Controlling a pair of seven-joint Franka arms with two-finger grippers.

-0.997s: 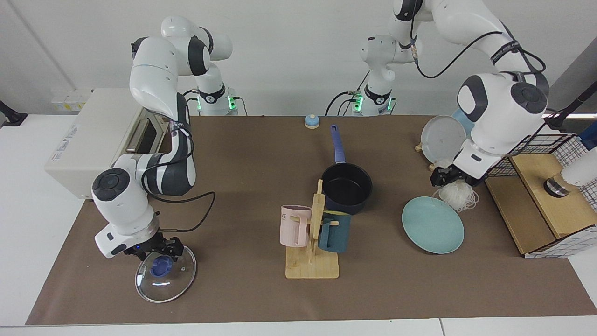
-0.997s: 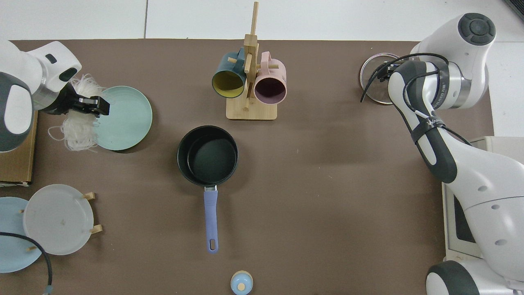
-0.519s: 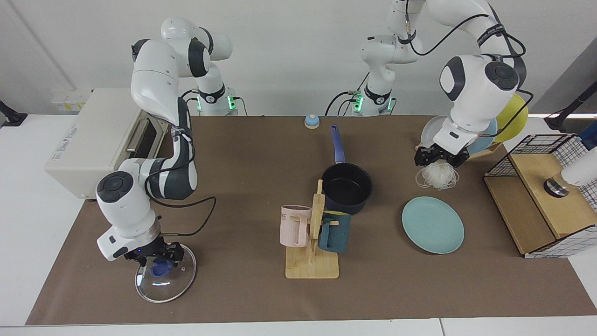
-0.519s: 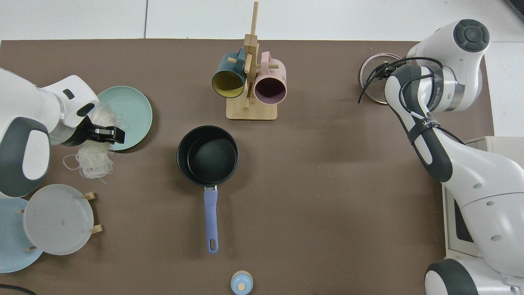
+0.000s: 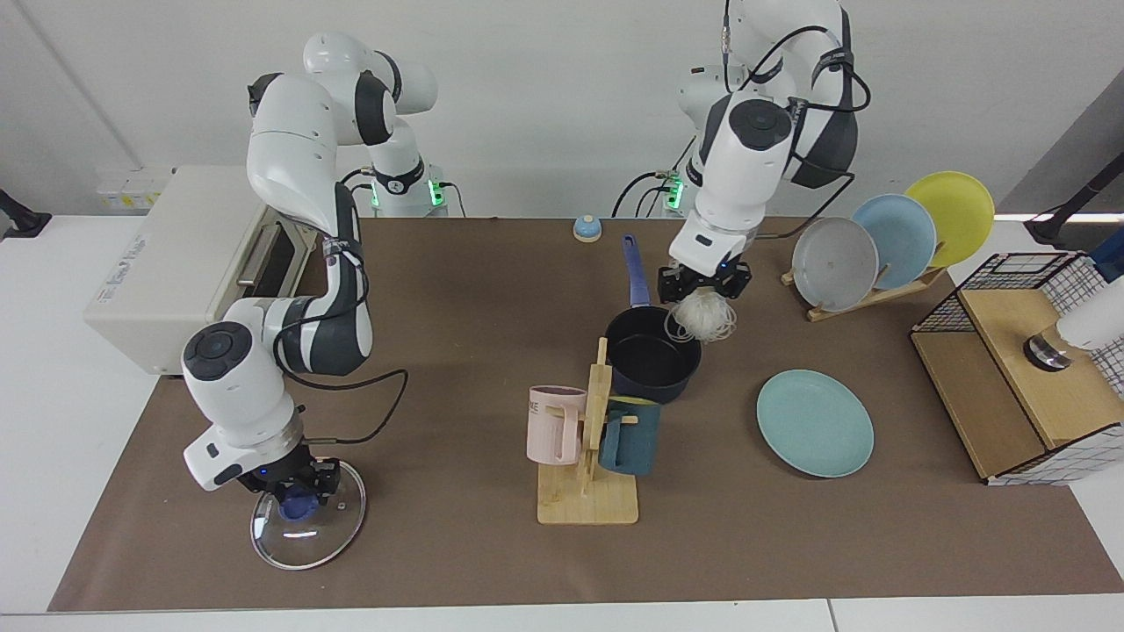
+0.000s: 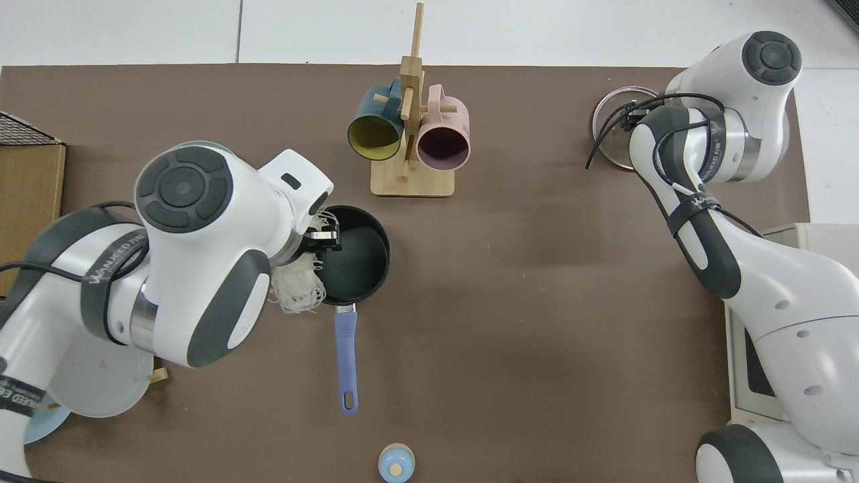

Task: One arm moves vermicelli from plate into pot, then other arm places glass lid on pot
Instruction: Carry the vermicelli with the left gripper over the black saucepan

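Two arms (image 5: 299, 175), four plates (image 5: 815, 423), two mugs (image 5: 555, 425), one pot (image 5: 652, 353).

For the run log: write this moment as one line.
left tool: shut on vermicelli, at pot rim | right tool: on glass lid knob | plate: bare

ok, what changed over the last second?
The left gripper, shut on the vermicelli, carried it from beside the plate to the pot rim; strands hang partly outside. The right gripper settled lower onto the glass lid knob, nudging the lid slightly. Pot and plate stayed put.
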